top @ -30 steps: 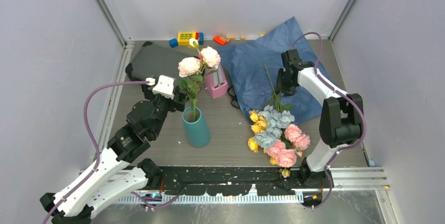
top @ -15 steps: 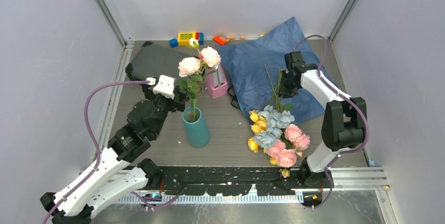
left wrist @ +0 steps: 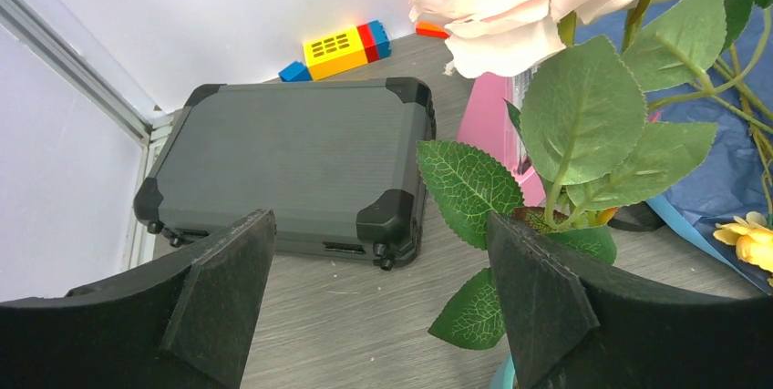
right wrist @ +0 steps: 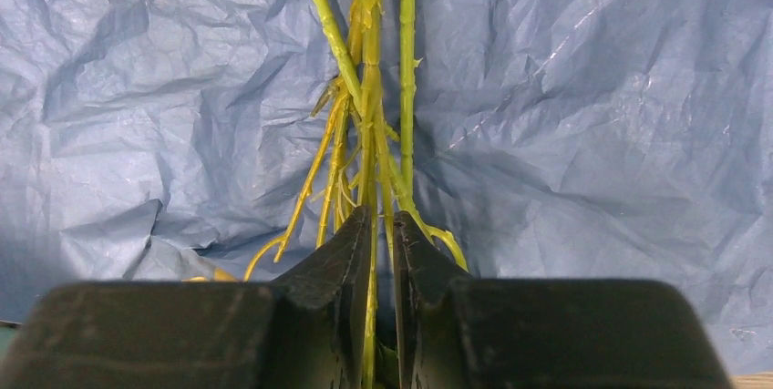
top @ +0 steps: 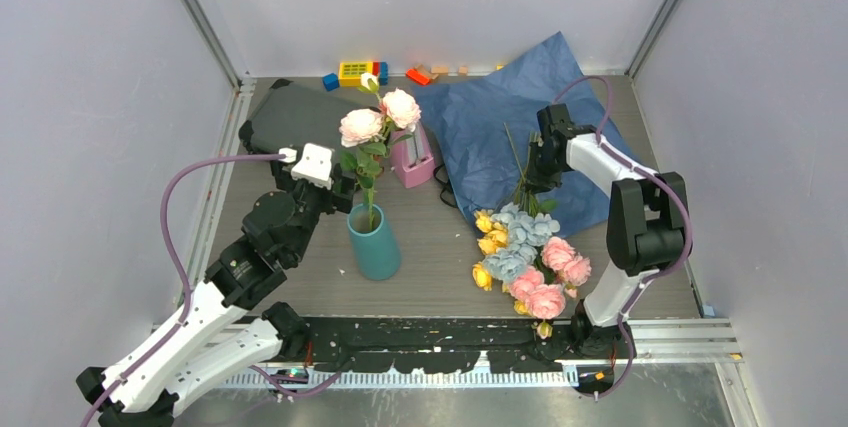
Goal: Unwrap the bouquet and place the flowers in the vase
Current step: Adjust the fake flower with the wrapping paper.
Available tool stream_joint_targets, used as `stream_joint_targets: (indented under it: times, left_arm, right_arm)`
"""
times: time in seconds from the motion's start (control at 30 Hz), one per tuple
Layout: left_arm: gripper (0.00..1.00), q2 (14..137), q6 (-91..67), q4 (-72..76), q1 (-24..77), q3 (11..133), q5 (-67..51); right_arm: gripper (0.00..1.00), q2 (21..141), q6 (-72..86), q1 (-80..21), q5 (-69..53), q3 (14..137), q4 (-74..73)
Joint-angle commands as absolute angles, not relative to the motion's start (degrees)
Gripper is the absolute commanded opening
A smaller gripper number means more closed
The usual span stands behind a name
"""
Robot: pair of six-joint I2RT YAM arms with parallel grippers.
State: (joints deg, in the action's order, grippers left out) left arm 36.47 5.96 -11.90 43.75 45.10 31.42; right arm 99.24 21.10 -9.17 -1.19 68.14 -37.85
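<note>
The teal vase (top: pixel 374 243) stands left of centre and holds a leafy stem with two pale pink blooms (top: pixel 362 127). My left gripper (top: pixel 338 195) hovers open just left of it; in the left wrist view nothing lies between its fingers (left wrist: pixel 223 289), and a leaf (left wrist: pixel 469 184) shows by the right one. The unwrapped flowers (top: pixel 528 252), pink, pale blue and yellow, lie on the table with their stems (right wrist: pixel 369 88) on the blue paper (top: pixel 490 122). My right gripper (right wrist: pixel 381 234) is closing on the green stems close to the blooms.
A dark grey case (top: pixel 290 117) lies at the back left. The pink metronome (top: pixel 412 159) stands just behind the vase. Toy bricks (top: pixel 357 72) sit along the back wall. Metal rails edge the table on both sides.
My right gripper's jaws have narrowed onto the flower stems, and its wrist has shifted slightly over them. The left arm and the vase have not moved.
</note>
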Motion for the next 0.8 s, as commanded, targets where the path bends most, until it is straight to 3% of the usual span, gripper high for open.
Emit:
stream_joint_targets:
  times: [0.0,0.57,0.7,0.77]
  left_arm:
    - [0.88,35.50,4.88,-11.12,43.51,47.02,31.46]
    - [0.88,34.23,4.30,-11.60,43.51,46.58,31.99]
    - [0.88,34.12,4.20,-11.75,43.51,46.96,31.90]
    - [0.88,33.89,4.31,-12.10,43.51,47.33,31.99]
  right_arm:
    - [0.18,100.05,21.04,-9.13,-0.25,67.66,-35.95]
    - [0.18,101.81,20.69,-9.27,3.71,66.38,-34.98]
    - [0.01,101.52,21.33,-9.72,4.58,66.01,-33.77]
    - [0.00,99.46,21.63,-9.77,5.02,66.05,-33.53]
